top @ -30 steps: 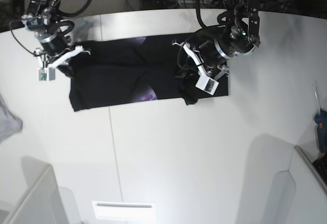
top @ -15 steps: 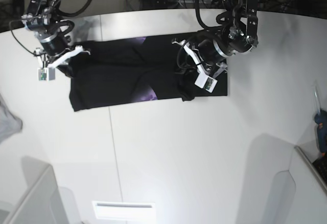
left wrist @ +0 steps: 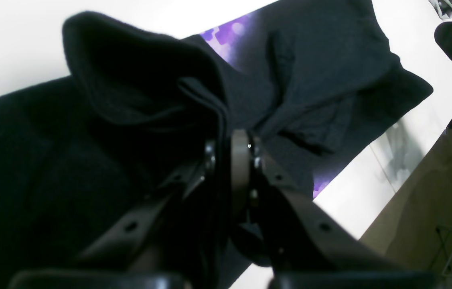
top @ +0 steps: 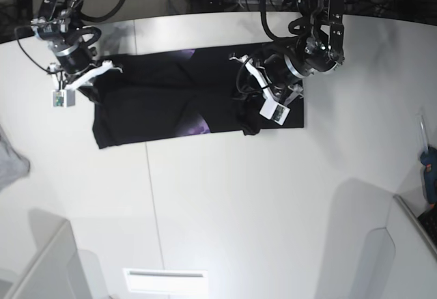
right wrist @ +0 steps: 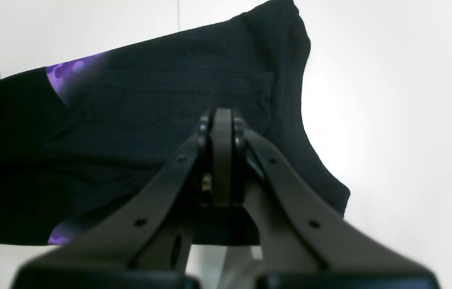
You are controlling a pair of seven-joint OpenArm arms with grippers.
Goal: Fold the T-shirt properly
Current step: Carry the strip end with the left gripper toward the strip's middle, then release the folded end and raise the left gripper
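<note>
Black T-shirt (top: 171,101) lies spread across the far part of the white table (top: 239,196), with both arms working at its ends.

Purple print shows in patches on the dark cloth. The left gripper (left wrist: 230,154) pinches a raised fold of the shirt, its jaws nearly together with fabric bunched between and over them. The right gripper (right wrist: 221,128) has its jaws pressed together at the opposite end of the shirt; whether any cloth is caught between them cannot be told. A grey cloth (top: 10,162) lies at the table's edge, well apart from the shirt.
</note>
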